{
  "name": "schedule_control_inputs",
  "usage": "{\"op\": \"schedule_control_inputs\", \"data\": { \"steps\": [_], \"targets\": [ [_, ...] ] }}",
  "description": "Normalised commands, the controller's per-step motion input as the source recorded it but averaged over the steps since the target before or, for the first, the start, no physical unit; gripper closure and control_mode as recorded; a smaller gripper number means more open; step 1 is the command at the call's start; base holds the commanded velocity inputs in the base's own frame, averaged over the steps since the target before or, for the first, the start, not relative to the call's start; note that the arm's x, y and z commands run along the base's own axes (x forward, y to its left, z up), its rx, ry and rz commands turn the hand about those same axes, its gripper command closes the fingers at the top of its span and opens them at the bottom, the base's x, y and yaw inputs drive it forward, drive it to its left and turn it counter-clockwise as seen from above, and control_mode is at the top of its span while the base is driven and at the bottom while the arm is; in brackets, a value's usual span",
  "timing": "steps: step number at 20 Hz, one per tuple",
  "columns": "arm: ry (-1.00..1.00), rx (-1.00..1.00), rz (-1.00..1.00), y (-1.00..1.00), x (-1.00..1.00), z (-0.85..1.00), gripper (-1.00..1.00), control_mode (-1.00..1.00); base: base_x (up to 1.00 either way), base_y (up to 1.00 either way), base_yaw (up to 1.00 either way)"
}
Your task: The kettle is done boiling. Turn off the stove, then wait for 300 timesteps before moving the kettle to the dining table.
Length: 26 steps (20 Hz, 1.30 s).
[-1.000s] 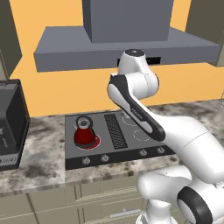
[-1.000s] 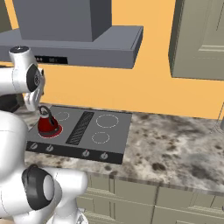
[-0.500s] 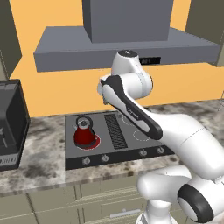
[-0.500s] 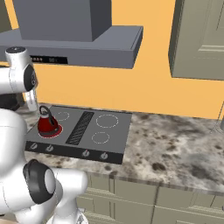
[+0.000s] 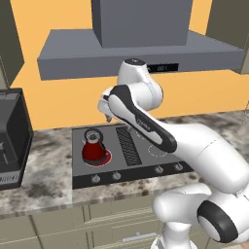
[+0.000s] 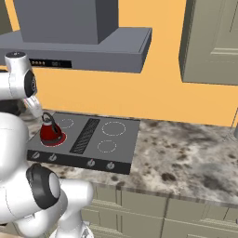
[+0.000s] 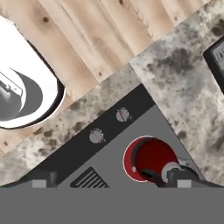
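Orange wall, grey hood (overhead), speckled counter

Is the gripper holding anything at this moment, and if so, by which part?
Nothing is held. The gripper is open, up above the stove. The kettle sits on its glowing red burner, handle untouched.

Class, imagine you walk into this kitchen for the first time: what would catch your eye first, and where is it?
The red kettle stands out, sitting on a glowing red burner at the front left of the dark stove. Above it bends the big white robot arm, its open gripper poised over the kettle. Behind, a grey range hood hangs on the orange wall.
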Motion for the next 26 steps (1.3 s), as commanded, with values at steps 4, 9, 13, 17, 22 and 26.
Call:
{"op": "schedule_control_inputs", "data": {
  "steps": [4, 9, 13, 17, 22, 26],
  "targets": [
    [0.0, -0.06, 0.3, 0.07, 0.0, -0.16, -1.0, -1.0, 0.0, 0.0, 0.0],
    [0.0, -0.03, 0.26, 0.06, 0.0, -0.22, -1.0, -1.0, 0.0, 0.0, 0.0],
    [0.0, -0.01, 0.1, 0.01, 0.0, -0.17, -1.0, -1.0, 0.0, 0.0, 0.0],
    [0.0, -0.07, 0.09, 0.07, 0.05, -0.25, -1.0, -1.0, 0.0, 0.0, 0.0],
    [0.0, -0.07, 0.14, 0.14, 0.07, -0.39, -1.0, -1.0, 0.0, 0.0, 0.0],
    [0.0, -0.02, 0.19, 0.11, 0.07, -0.38, -1.0, -1.0, 0.0, 0.0, 0.0]
  ]
}}
